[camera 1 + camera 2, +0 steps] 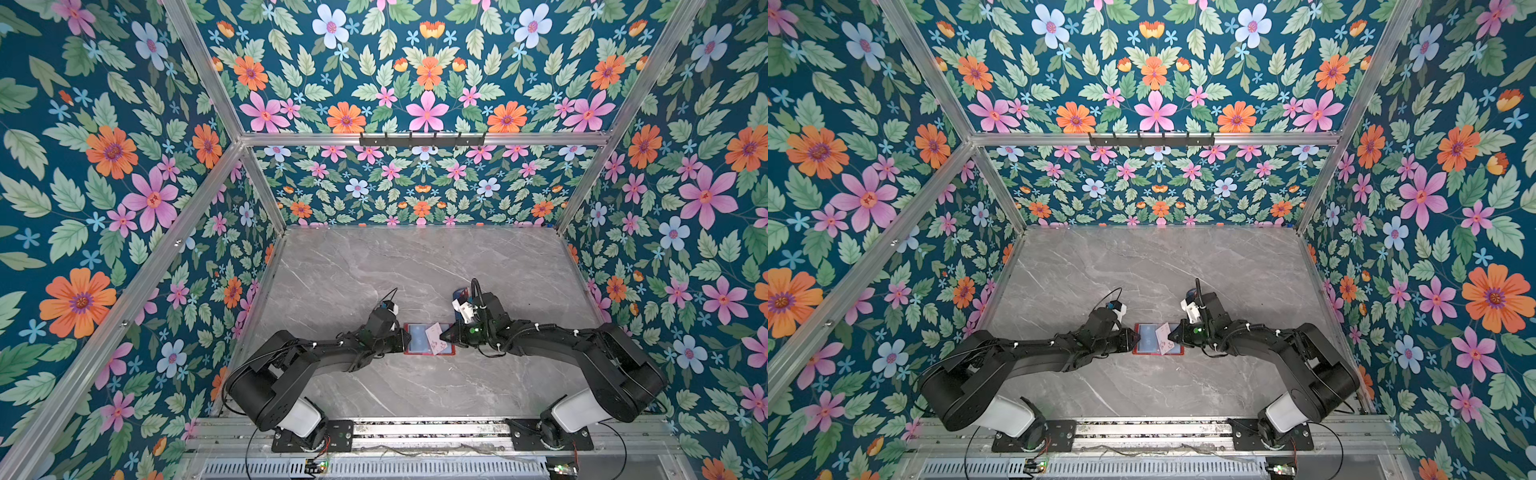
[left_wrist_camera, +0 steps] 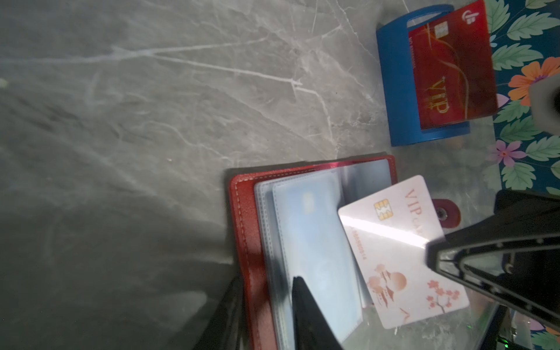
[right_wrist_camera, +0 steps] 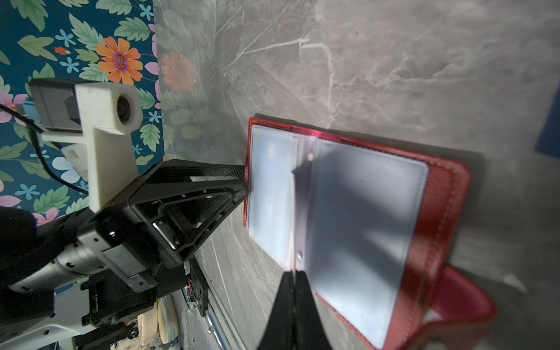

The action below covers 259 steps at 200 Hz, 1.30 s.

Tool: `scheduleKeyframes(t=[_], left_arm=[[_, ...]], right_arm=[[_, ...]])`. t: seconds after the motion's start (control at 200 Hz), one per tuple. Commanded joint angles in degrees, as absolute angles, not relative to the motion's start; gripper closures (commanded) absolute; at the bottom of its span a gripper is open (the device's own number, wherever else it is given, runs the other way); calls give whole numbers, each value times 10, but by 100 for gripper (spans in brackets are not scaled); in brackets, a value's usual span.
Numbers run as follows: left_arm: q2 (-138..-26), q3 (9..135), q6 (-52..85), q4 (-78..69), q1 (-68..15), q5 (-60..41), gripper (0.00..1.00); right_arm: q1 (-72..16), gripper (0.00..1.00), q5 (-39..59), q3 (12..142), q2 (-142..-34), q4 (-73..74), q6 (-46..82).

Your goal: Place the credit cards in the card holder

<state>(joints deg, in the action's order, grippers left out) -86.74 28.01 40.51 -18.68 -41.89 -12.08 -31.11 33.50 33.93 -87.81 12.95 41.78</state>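
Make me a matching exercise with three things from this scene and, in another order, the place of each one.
Things:
1. pale pink card
2. red card
3. card holder

Places:
A. standing in the blue stand
B. lying open on the table
C. pinched by the right gripper

Pairs: 1-C; 2-A; 3-B
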Motion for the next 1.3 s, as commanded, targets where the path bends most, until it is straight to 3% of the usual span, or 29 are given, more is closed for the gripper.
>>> scheduleKeyframes(t=[0.0, 0.58, 1.29], left_arm=[[-871, 280, 405, -164, -418, -122, 70], [-874, 283, 405, -155, -418, -119, 72], [-879, 281, 407, -159, -419, -122, 73]], right_arm=[[-312, 100, 338, 343, -883, 148, 425], [-312, 100, 287, 338, -843, 95, 412], [-314, 100, 336, 341, -882, 133, 419]])
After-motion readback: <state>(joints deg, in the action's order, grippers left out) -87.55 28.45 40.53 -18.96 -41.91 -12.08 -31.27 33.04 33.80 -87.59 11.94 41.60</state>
